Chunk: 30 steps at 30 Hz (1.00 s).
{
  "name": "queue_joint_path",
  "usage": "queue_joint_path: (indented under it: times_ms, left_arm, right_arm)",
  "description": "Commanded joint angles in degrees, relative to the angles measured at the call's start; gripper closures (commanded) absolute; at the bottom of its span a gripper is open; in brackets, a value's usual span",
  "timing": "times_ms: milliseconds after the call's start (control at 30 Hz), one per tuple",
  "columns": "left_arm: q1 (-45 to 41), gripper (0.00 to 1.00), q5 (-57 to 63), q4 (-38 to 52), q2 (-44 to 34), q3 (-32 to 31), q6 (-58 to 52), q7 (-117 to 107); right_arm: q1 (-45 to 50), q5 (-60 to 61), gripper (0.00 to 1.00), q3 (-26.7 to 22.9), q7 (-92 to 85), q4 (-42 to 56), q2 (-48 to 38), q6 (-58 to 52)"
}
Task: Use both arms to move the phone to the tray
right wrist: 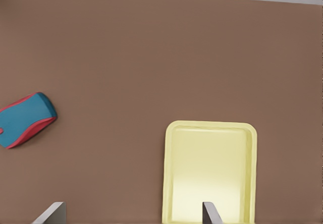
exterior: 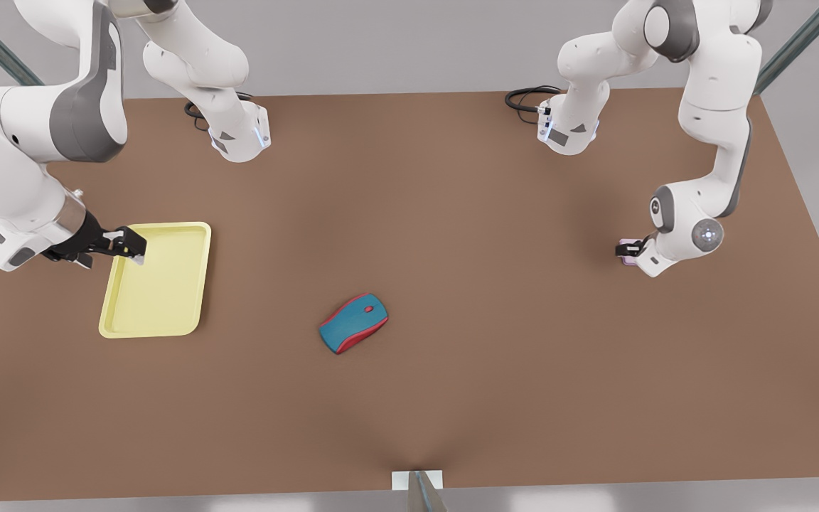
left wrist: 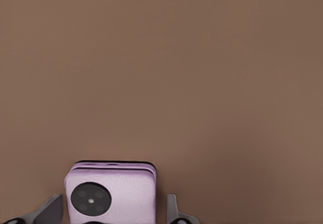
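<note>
Your left gripper [exterior: 626, 250] is mostly hidden behind its own wrist in the front view, low at the table [exterior: 495, 213] on that view's right, and only a sliver of the phone [exterior: 627, 260] peeks out beneath it. From the left wrist, the phone [left wrist: 110, 193] sits between spread fingers [left wrist: 171, 206]; they seem not to touch it, though the picture's edge cuts them off. Your right gripper [exterior: 136, 249] hovers over the tray [exterior: 161, 313] edge, arm reaching in low, fingers [right wrist: 209, 213] spread and empty. The mouse [exterior: 354, 323] lies between.
</note>
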Motion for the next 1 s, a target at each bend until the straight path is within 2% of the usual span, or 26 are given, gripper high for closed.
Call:
queue_joint_path:
  times_ms: [0,33,67,100,300,433,500,567,600,667,733,833,900,967]
  left_arm:
    - [0.1,0.0,0.1,0.0,0.1,0.0,0.9,3.4]
    - [0.1,0.0,0.1,0.0,0.1,0.0,0.9,3.4]
    - [0.1,0.22,0.0,0.1,0.0,0.0,0.8,3.2]
    - [0.1,0.27,0.0,0.1,-0.1,0.0,0.8,3.1]
    - [0.0,0.28,-0.6,1.6,-3.3,-1.0,-2.5,-0.3]
    - [-0.9,0.28,-0.6,10.7,-3.4,-22.5,-10.8,-33.2]
    - [-4.0,0.28,0.1,17.9,0.8,-28.6,-13.7,-47.3]
    - [-15.6,0.28,0.3,32.1,6.6,-28.5,-24.6,-60.2]
    - [-20.2,0.28,0.3,36.2,8.5,-28.4,-25.4,-66.0]
    - [-28.3,0.28,0.4,42.3,11.8,-28.3,-26.1,-73.2]
    - [-36.4,0.28,2.9,48.6,16.7,-28.1,-28.5,-82.7]
    - [-42.7,0.28,3.0,57.0,22.6,-27.7,-28.5,-88.5]
    - [-46.6,0.27,2.8,59.5,24.9,-24.6,-28.4,-91.4]
    - [-47.5,0.27,2.8,60.8,26.9,-24.5,-27.7,-97.7]
  right_arm:
    - [0.1,-0.5,0.0,0.0,-0.3,0.0,0.0,0.2]
    - [0.1,-0.7,0.0,0.0,-0.2,0.1,0.0,0.2]
    - [0.2,-3.0,0.0,0.2,-0.1,0.1,0.0,0.2]
    - [0.2,-3.7,0.0,0.3,-0.2,0.0,0.0,0.2]
    - [1.8,-9.0,0.0,0.3,-0.2,0.1,0.8,0.3]
    - [1.7,-8.8,0.0,0.2,0.0,0.1,0.8,0.3]
    - [1.7,-8.7,0.0,0.2,0.1,0.1,0.8,0.3]
    - [1.6,-8.2,0.0,0.1,0.5,0.1,0.8,0.3]
    - [1.4,-3.9,0.0,-0.1,2.5,0.1,0.7,0.4]
    - [1.1,-2.7,0.0,-0.2,14.5,-0.3,0.6,-0.3]
    - [1.4,-2.4,0.0,-0.1,17.5,0.0,0.8,-0.4]
    - [1.6,-2.5,0.0,-0.1,17.5,0.2,1.6,-0.3]
    - [1.6,-2.4,0.0,-0.1,17.4,0.2,2.2,-0.2]
    - [1.6,-2.7,0.0,-0.1,17.5,0.2,3.1,0.0]
